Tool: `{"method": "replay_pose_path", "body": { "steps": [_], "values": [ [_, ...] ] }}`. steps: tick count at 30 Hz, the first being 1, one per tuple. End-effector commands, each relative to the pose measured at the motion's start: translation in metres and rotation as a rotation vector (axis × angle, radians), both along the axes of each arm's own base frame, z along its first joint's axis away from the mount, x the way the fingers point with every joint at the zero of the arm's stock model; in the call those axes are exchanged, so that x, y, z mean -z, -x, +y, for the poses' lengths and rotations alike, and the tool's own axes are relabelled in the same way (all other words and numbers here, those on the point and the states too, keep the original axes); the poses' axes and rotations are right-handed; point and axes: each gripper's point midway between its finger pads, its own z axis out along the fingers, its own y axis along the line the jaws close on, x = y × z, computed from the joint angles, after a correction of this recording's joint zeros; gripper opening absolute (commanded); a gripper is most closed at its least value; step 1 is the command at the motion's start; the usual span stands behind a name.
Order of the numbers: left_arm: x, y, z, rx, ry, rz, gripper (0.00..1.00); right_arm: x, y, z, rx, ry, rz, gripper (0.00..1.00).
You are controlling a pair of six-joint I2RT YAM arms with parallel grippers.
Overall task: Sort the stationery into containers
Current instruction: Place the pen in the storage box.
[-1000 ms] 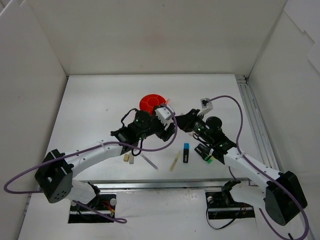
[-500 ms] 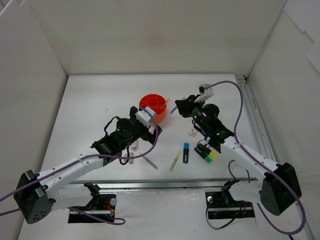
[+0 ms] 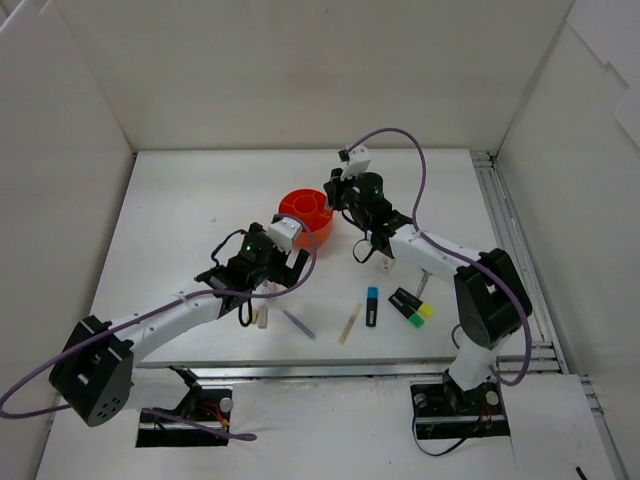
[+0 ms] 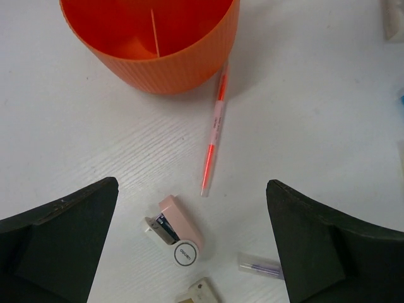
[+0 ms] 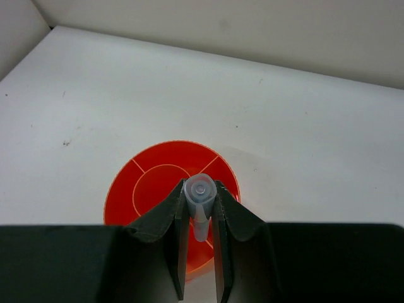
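Note:
The round orange organiser stands mid-table, its compartments showing. My right gripper hangs above the organiser's right side, shut on a pale bluish pen seen end-on. My left gripper is open, fingers wide apart above the table on the near side of the organiser. Between them lie a pink stapler, an orange-pink pen leaning by the organiser's wall, a tan eraser and the clear end of the purple pen.
Nearer the front edge lie a purple pen, a yellow pen, a blue-ended highlighter, green and yellow highlighters, tan erasers and a white piece. White walls enclose the table.
My left gripper opened and drew back from the organiser towards the near left. My right arm swung left with the pen, from beside the organiser to above it.

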Motion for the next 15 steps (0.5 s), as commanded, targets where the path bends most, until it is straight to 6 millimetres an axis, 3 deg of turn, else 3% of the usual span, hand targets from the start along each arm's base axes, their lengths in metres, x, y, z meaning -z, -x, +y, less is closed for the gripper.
{"method": "replay_pose_path", "body": {
  "steps": [1,4,8,9,13,15],
  "values": [
    [-0.024,-0.022,-0.008,-0.003,0.061,-0.040,0.99,-0.025,-0.019,0.013,-0.005,-0.008,-0.097,0.00],
    [-0.013,-0.027,-0.010,0.014,0.067,-0.012,0.99,-0.007,-0.024,0.021,-0.014,0.007,-0.072,0.00],
    [0.004,-0.039,-0.014,0.025,0.054,0.024,0.99,0.004,-0.026,0.025,-0.014,0.017,-0.064,0.00],
    [0.002,-0.041,-0.019,0.043,0.057,0.021,0.99,0.005,-0.026,0.025,-0.008,0.014,-0.059,0.04],
    [0.015,-0.049,-0.028,0.069,0.033,0.047,1.00,-0.002,-0.016,0.025,-0.021,-0.015,-0.056,0.36],
    [0.016,-0.054,-0.031,0.076,0.024,0.049,0.99,-0.010,-0.008,0.027,-0.047,-0.039,-0.058,0.42]
  ]
}}
